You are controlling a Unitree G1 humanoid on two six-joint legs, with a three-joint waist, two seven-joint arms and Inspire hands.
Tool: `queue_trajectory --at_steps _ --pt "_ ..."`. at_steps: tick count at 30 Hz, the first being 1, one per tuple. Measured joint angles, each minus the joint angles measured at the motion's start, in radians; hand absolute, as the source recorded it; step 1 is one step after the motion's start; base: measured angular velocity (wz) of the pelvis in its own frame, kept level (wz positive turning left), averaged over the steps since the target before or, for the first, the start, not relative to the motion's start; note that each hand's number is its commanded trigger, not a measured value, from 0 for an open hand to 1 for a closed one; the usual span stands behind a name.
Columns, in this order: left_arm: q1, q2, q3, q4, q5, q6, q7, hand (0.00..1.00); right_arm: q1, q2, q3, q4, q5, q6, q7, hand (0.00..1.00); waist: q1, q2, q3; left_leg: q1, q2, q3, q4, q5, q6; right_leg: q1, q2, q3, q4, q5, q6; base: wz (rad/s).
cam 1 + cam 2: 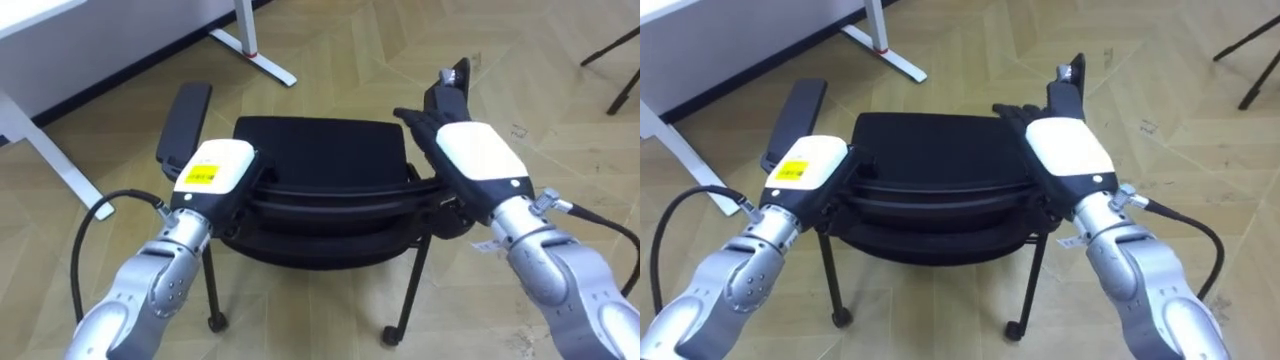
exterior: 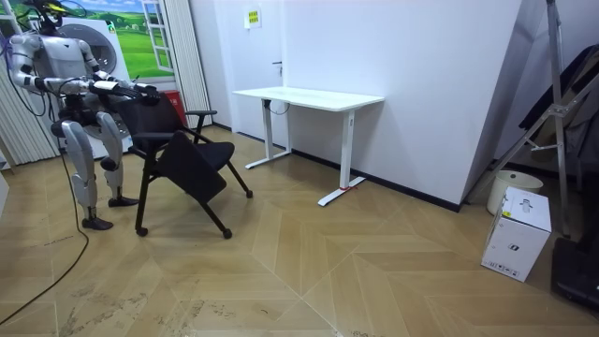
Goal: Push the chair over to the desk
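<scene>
A black chair [image 1: 320,150] on castors stands right before me, seen from behind and above, with an armrest on each side. My left hand [image 1: 215,170], white-backed with a yellow sticker, rests against the left end of the backrest's top edge. At the right end, my right hand [image 1: 480,155] lies with its dark fingers [image 1: 412,115] stretched forward over the top of the backrest. In the room view I stand at the far left behind the chair [image 2: 182,154], both arms reaching forward to its back.
A white desk [image 2: 309,98] stands against the wall ahead; its feet [image 1: 255,45] lie just beyond the chair. A white box [image 2: 517,232], a ladder [image 2: 552,103] and a bucket stand at the room view's right. Wood floor lies open between.
</scene>
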Motion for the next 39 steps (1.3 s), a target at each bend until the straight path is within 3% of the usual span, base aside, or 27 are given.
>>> queue_trajectory --at_steps 7,20,33,39 --pt "-0.016 0.013 -0.031 0.001 0.001 -0.004 0.001 1.00 -0.017 -0.001 0.051 0.000 -0.004 0.002 0.055 0.00 0.023 -0.015 -0.0013 0.001 0.000 -0.003 0.000 0.000 0.000 0.002 0.000 0.000 -0.001 0.000 0.000 0.00" --pt "-0.017 0.020 -0.060 0.002 -0.005 -0.011 0.010 1.00 -0.017 -0.001 0.107 0.027 -0.044 0.003 0.065 0.00 0.028 -0.015 -0.0008 0.004 0.000 -0.018 -0.001 0.000 0.000 0.018 0.000 -0.011 -0.004 0.000 0.000 0.03" --pt "-0.019 0.019 -0.071 0.013 -0.005 -0.009 0.028 1.00 -0.016 0.000 0.136 0.098 -0.060 0.003 -0.010 0.00 0.028 -0.011 0.0006 0.003 0.000 -0.018 0.000 0.000 0.000 0.019 0.000 -0.018 -0.004 0.000 0.000 0.00" --pt "-0.020 0.007 -0.074 0.021 -0.009 -0.006 0.029 1.00 -0.014 0.000 0.138 0.138 -0.056 -0.012 -0.085 0.00 0.026 0.006 0.0010 0.000 0.000 -0.021 0.000 0.000 0.000 0.019 0.000 -0.022 -0.005 0.000 0.000 0.01"
